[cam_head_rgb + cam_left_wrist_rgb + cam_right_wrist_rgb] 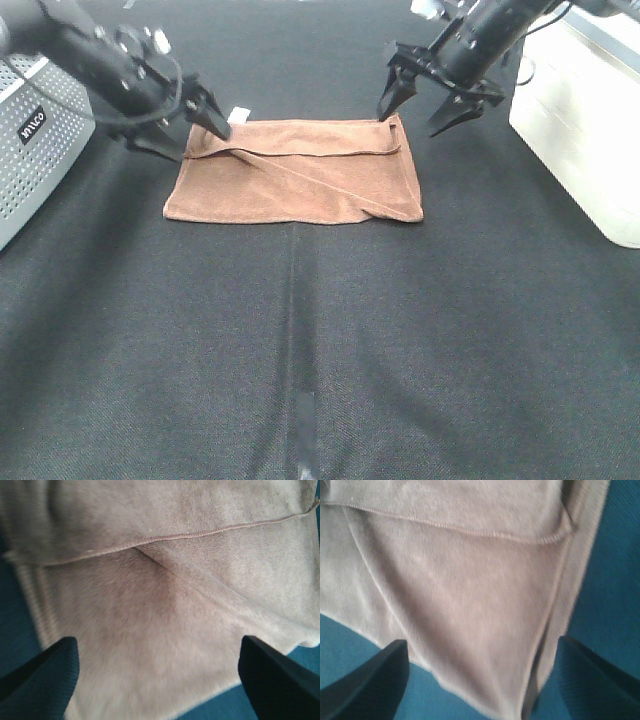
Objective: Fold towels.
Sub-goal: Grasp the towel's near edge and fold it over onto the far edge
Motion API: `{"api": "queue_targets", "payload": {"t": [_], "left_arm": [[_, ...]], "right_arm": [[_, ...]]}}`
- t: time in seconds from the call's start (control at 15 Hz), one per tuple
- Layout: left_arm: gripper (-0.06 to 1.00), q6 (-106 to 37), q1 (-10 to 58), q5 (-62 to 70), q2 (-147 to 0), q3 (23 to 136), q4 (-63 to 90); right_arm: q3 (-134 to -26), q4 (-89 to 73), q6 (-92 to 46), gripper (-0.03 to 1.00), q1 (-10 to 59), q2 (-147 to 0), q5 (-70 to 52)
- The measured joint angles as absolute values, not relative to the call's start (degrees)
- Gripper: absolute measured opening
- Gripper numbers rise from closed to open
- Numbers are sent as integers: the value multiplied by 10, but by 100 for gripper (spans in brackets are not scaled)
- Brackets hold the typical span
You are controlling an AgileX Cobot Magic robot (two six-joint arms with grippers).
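Observation:
The reddish-brown towel [295, 172] lies folded in half on the black table, its stitched hem running across the top layer, a small white tag [238, 112] at its far left corner. My left gripper [195, 128] is open, just above the towel's far left corner. My right gripper [430, 112] is open, hovering at the far right corner. The left wrist view shows the towel [165, 605] between my spread fingertips [45, 675]. The right wrist view shows the towel [470, 595] and its hem between my fingertips [370, 680]. Neither gripper holds anything.
A grey perforated box [35, 140] stands at the left edge. A white container [585, 120] stands at the right. The black cloth-covered table [320, 350] stretches toward the front.

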State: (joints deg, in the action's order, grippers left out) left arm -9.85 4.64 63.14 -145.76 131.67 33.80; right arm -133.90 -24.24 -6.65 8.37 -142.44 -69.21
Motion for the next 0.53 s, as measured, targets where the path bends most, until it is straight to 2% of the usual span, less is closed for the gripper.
{"api": "queue_targets", "payload": {"t": [0.2, 0.53], "left_arm": [[82, -21, 46, 678, -1434, 1317, 261], [78, 0, 47, 691, -1434, 1317, 238]], "right_arm": [[-1235, -230, -66, 76, 84, -1385, -696], [-1157, -227, -74, 76, 84, -1385, -696]]}}
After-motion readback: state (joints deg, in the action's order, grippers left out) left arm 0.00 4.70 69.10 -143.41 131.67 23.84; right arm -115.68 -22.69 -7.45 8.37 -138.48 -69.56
